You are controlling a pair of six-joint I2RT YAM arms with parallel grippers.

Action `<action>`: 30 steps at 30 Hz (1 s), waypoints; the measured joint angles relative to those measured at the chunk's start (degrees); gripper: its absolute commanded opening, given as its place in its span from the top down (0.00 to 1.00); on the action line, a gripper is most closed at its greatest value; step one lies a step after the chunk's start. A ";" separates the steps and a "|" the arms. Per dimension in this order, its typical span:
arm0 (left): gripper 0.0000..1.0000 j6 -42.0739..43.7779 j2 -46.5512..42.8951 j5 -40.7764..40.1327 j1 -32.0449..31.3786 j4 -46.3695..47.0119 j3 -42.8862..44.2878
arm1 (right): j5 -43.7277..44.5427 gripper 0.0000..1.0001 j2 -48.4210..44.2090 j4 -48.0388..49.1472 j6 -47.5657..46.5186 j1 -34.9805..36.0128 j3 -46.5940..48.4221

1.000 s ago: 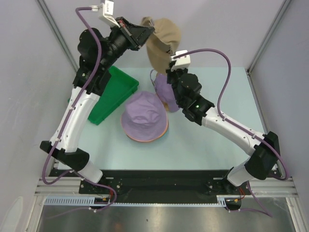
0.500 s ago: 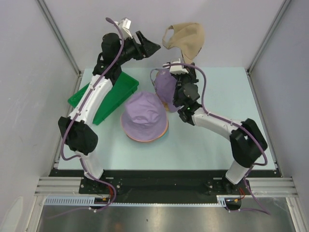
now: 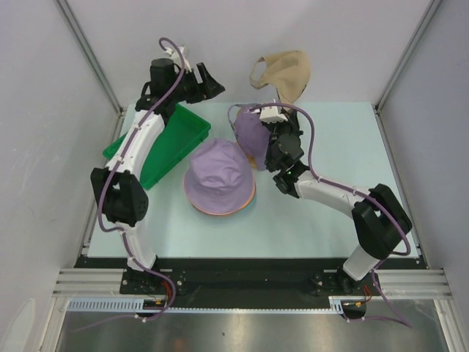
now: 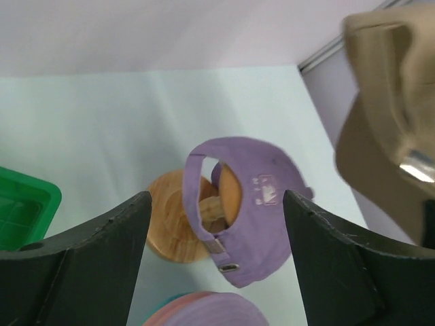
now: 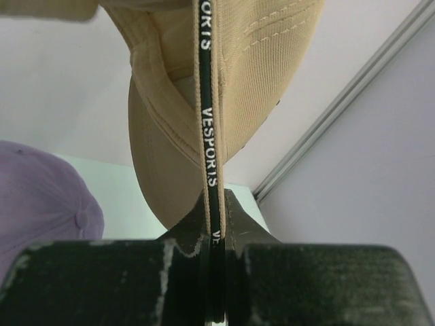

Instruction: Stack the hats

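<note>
A tan baseball cap (image 3: 282, 67) hangs in the air at the back of the table, and my right gripper (image 3: 281, 99) is shut on its sweatband from below. In the right wrist view the fingers pinch the band of the tan cap (image 5: 231, 81) at the right gripper (image 5: 216, 204). My left gripper (image 3: 211, 79) stands open and empty, left of the cap and apart from it. Between the jaws of the left gripper (image 4: 216, 198) I see a purple baseball cap (image 4: 255, 210) on a wooden stand (image 4: 170, 227). A lavender bucket hat (image 3: 220, 176) tops a stack with orange and pink brims.
A green bin (image 3: 165, 143) lies at the back left under my left arm. The purple cap on its stand (image 3: 251, 136) sits just beside my right wrist. Grey walls close in the table at the back and on both sides.
My left gripper has let go of the tan cap, opened wide and drawn back to the left. The right gripper keeps the cap and has carried it to the right.
</note>
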 measured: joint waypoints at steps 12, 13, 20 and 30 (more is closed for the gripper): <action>0.19 1.33 9.49 5.55 -0.42 -3.21 0.44 | 0.24 1.00 -4.28 -9.55 8.72 2.95 -1.36; 0.20 1.29 9.49 5.95 -0.44 -2.93 0.11 | 0.26 1.00 -4.28 -10.12 9.07 3.23 -1.36; 0.29 1.22 10.43 7.82 -1.14 -0.90 -0.42 | 0.37 1.00 -4.28 -12.22 10.80 4.59 -1.36; 1.00 -1.01 14.71 9.92 -2.14 1.64 -0.42 | 1.01 1.00 -4.33 -13.70 13.84 4.74 -1.36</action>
